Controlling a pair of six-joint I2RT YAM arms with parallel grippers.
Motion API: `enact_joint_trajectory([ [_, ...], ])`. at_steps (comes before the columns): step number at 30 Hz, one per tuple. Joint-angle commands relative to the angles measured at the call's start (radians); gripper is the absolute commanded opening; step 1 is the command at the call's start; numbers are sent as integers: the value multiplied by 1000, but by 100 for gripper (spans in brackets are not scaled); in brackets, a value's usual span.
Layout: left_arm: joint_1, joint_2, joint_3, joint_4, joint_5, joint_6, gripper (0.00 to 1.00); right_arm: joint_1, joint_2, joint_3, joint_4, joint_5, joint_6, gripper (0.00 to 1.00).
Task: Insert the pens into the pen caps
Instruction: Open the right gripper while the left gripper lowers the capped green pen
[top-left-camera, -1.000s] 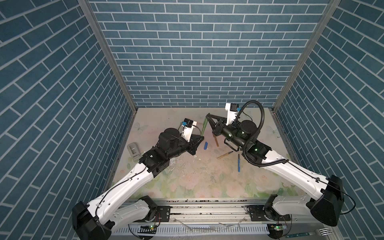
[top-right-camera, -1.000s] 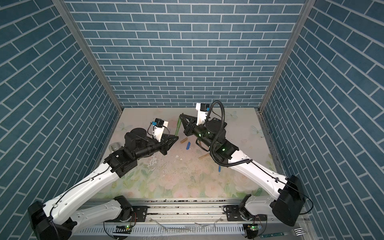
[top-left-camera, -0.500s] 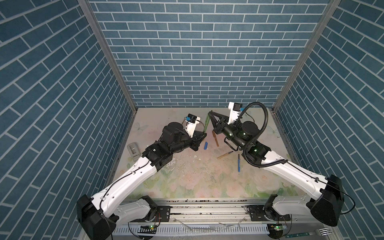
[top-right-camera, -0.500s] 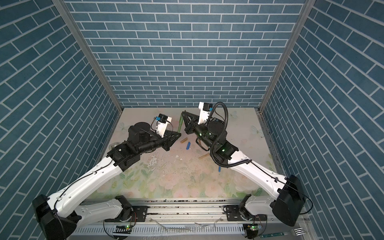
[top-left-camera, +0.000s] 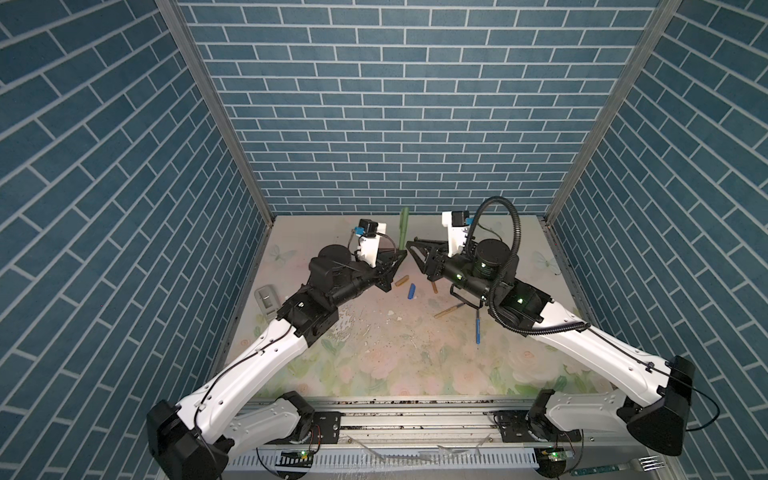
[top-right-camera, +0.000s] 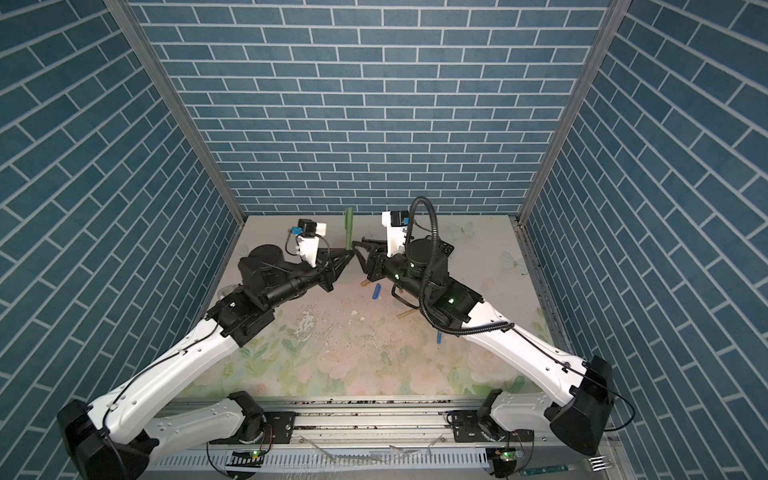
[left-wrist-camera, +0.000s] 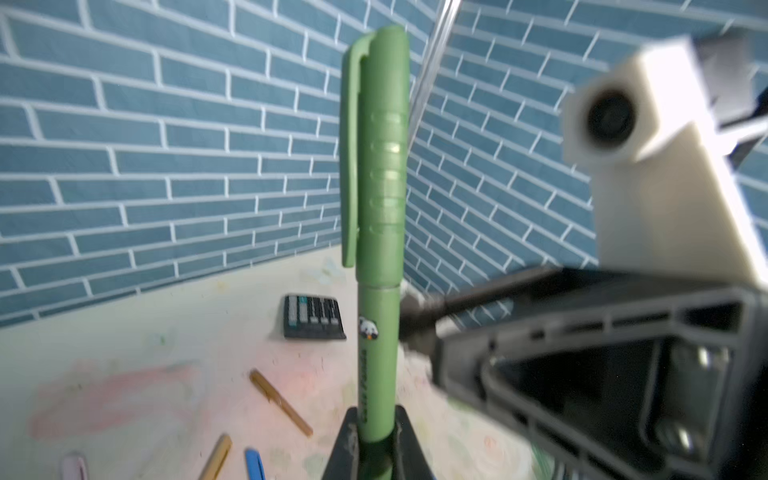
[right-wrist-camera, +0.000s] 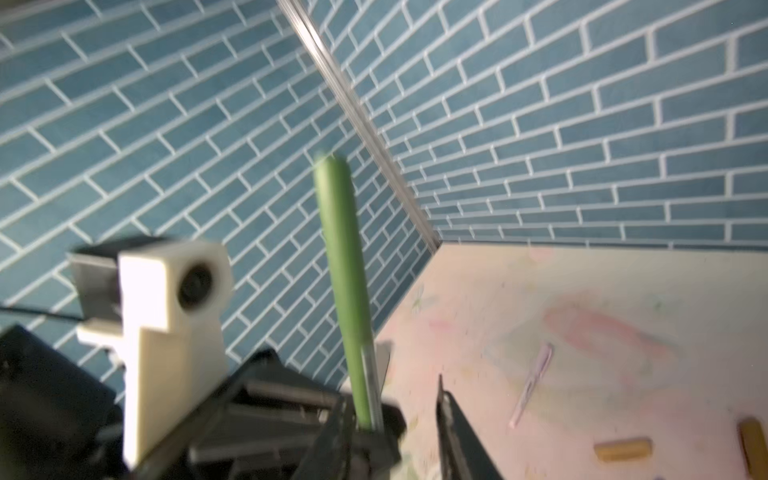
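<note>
Blue brick walls enclose a floral surface.

Toward 12 o'clock of it, the left pincer is clenched on the lower barrel of the green pen, which stands upright. The green cap sits on the pen's upper end. In the left wrist view the seam reads closed, so seating is judged complete.

At 3 o'clock of the pen, the right pincer stands released, jaws apart. One finger lies close to the barrel; contact cannot be confirmed.

Recommendation: withdraw the right pincer straight toward 3 o'clock, clear of the cap's clip, while the left grips firmly. Then lay the capped pen down apart from the loose tan cap, blue cap and blue pen, which lie between 6 and 5 o'clock of it.
</note>
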Motion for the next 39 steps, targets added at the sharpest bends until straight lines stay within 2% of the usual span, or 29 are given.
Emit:
enact_joint_trajectory([
  [1, 3, -46, -93, 36, -36, -38, 0, 0, -31, 205, -283, -9, -113, 43],
  [5, 3, -132, -104, -179, -78, -26, 0, 1, -61, 316, -499, 51, -186, 44],
  [12, 8, -268, -95, -455, -290, -81, 0, -4, -185, 126, -652, 235, -161, 44],
  [17, 8, -289, -59, -616, -419, -163, 0, -12, -255, -29, -690, 364, -86, 44],
  [20, 8, -284, -36, -667, -491, -205, 0, -32, -270, -77, -631, 418, -62, 44],
  [21, 9, -276, -28, -667, -511, -201, 0, -49, -264, -83, -613, 427, -56, 44],
  [23, 25, -230, 3, -670, -539, -167, 0, -109, -213, -54, -603, 359, -72, 44],
  [26, 116, -113, 40, -666, -446, -118, 0, -208, -110, 15, -627, 242, -116, 43],
  [31, 411, 88, 24, -599, -162, -150, 0, -337, 58, 53, -621, 104, -156, 41],
  [32, 441, 128, 30, -590, -122, -150, 0, -358, 80, 47, -614, 78, -144, 40],
  [34, 469, 234, 53, -580, -104, -134, 0, -405, 122, 24, -584, -6, -139, 40],
  [39, 467, 546, 162, -610, -64, -78, 0, -477, 201, -2, -540, -74, -125, 39],
])
